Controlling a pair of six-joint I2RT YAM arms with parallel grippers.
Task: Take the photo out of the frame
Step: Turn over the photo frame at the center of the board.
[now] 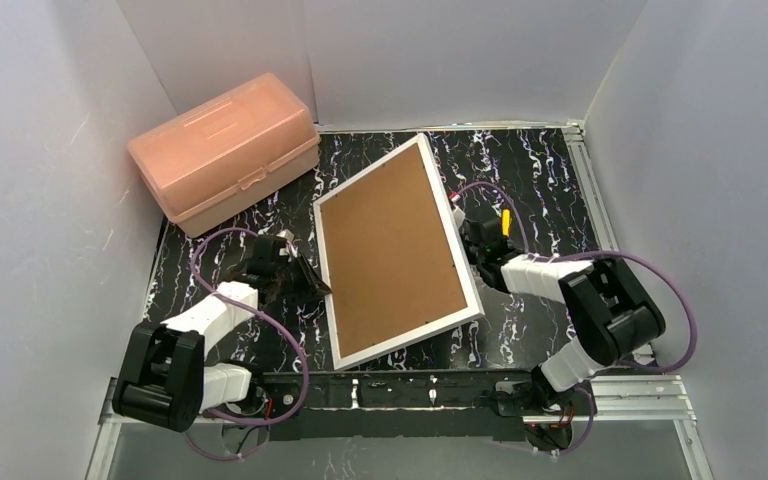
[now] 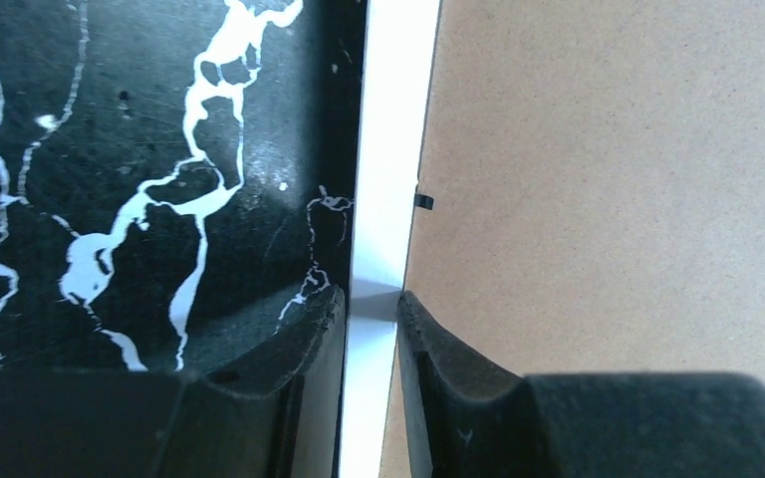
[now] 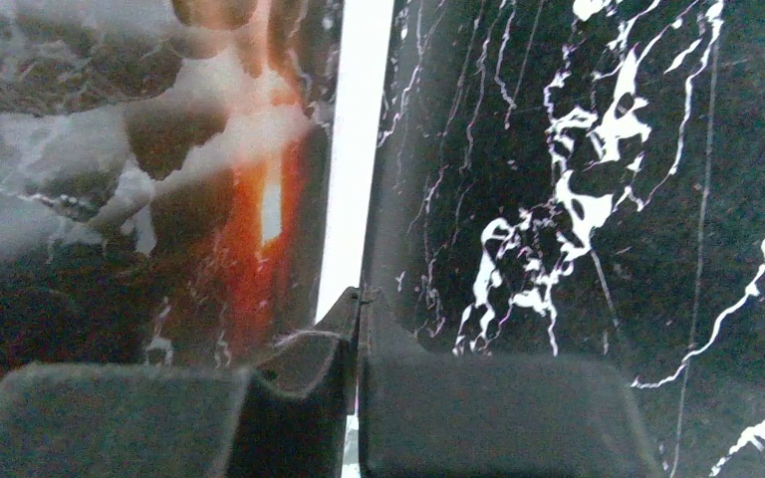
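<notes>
Left gripper [image 2: 371, 314] pinches the frame's [image 2: 388, 149] edge, right gripper is shut beside it; I see its brown back [image 1: 390, 250] over the photo [image 3: 259, 199], pink box [image 1: 222, 150] apart.

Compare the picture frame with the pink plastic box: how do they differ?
The frame is flat and thin; the pink plastic box is a bulky lidded case. The frame shows an opaque brown back with a white border; the box is pink. The left gripper and right gripper are at the frame's side edges; the box stands untouched at the far left. Both are rectangular.
</notes>
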